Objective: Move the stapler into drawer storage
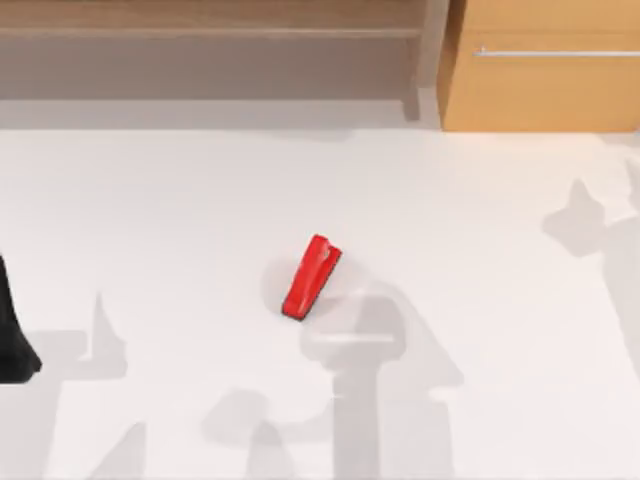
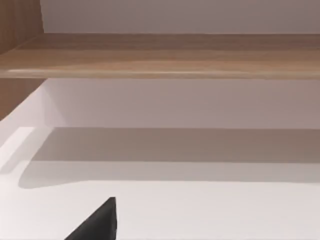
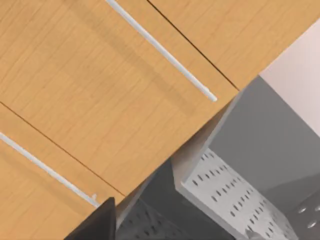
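Stapler loose on table, drawer shut

Jaws: opening of either gripper cannot be told. One dark fingertip (image 2: 100,222) of the left gripper shows in the left wrist view, facing the long brown shelf (image 2: 160,57); one dark fingertip (image 3: 97,222) of the right gripper shows in the right wrist view, close before the drawer (image 3: 100,100) fronts and their silver handles (image 3: 160,50).

Item: stapler (image 1: 311,277), red, lying flat near the table (image 1: 150,220) centre, angled, well apart from both grippers and held by neither. Left arm (image 1: 12,340) sits at the table's left edge.

Risks, judged: drawer front (image 1: 545,90) appears closed, so carrying the stapler over first would leave nowhere to drop it; a pinch across the sloped wedge could slip; a skewed pull on the thin handle (image 1: 555,52) could lose the bar.
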Robot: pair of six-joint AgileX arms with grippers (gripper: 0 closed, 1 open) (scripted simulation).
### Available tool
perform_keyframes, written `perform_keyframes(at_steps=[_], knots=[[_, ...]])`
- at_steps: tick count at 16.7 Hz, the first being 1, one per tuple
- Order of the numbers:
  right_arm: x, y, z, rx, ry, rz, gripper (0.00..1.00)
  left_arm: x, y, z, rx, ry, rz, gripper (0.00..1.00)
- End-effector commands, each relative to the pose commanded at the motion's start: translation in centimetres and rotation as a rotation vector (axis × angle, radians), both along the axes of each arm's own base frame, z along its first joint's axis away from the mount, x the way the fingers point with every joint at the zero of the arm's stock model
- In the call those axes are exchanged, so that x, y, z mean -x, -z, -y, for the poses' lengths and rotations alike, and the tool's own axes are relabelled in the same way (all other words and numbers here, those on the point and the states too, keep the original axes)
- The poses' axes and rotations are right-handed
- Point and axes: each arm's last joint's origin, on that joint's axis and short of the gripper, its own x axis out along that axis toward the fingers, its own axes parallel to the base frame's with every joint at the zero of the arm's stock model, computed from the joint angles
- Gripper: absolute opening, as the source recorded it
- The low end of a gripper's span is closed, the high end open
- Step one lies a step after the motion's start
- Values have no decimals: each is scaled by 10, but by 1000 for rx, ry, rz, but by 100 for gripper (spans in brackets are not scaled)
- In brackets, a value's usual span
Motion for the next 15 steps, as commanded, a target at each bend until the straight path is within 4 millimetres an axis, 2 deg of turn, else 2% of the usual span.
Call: perform_keyframes(at_steps=[2, 4, 8, 11, 15], knots=[[-37, 7, -8, 142, -2, -8, 100, 0, 0, 0, 0, 0, 0, 100], [-72, 22, -17, 282, -6, -15, 100, 0, 0, 0, 0, 0, 0, 100], [-130, 69, -36, 532, -16, -24, 100, 0, 0, 0, 0, 0, 0, 100], [-157, 109, -47, 678, -16, -26, 100, 0, 0, 0, 0, 0, 0, 100], [-174, 147, -54, 790, -10, -28, 100, 0, 0, 0, 0, 0, 0, 100]])
